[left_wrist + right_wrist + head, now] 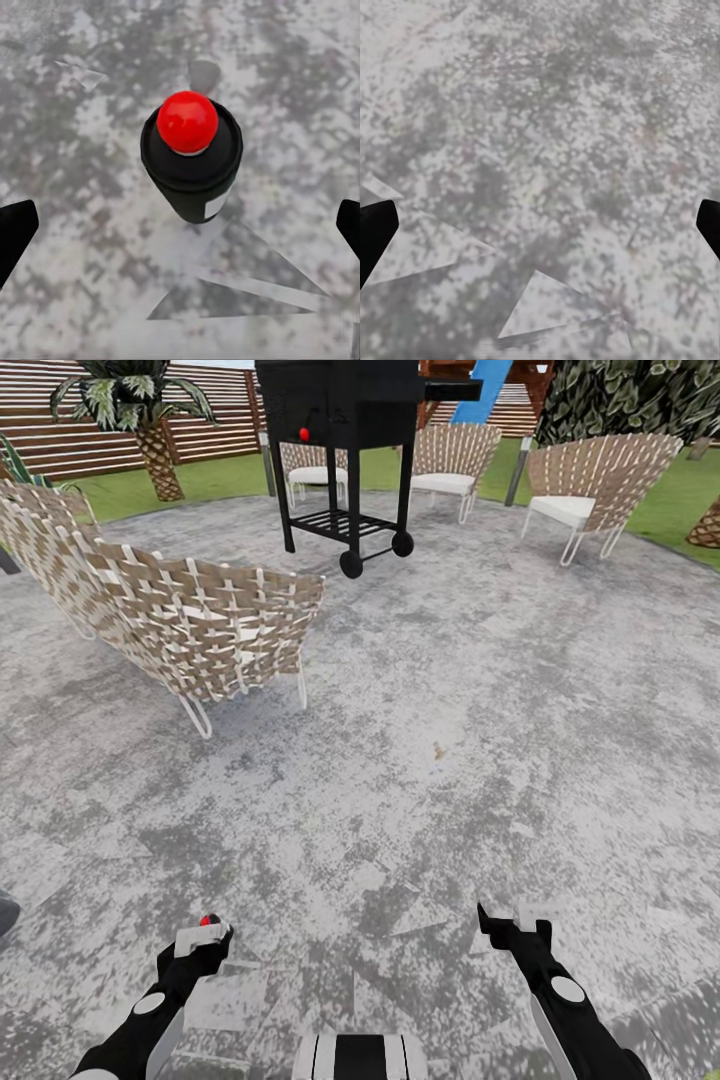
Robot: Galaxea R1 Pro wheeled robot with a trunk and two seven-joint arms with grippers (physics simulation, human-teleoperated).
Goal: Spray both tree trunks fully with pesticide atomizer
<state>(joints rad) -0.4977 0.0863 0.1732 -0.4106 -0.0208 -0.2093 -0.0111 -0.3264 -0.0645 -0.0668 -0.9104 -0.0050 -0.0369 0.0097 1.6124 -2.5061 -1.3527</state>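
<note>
The robot stands on a mottled grey stone patio (420, 690) with both arms low in front of it. The left tool (203, 942) is open over the atomizer (192, 156), whose red top shows above the tool in the head view; from the left wrist camera it appears as a dark cylinder with a red ball on top, standing between the two dark finger tips at the frame edges. A clear gap shows between fingers and bottle on both sides, so the left tool is not pinching it. The right tool (512, 928) hangs over bare paving, carrying nothing, its fingers spread well apart in the right wrist view. Ahead on the left is a woven chair (190, 615); further off stands a black wheeled grill (345, 440), with three more woven chairs (590, 485) behind and to its right. Lawn (200, 480), a slatted fence (60, 420) and a palm (150, 430) lie beyond the patio.
</note>
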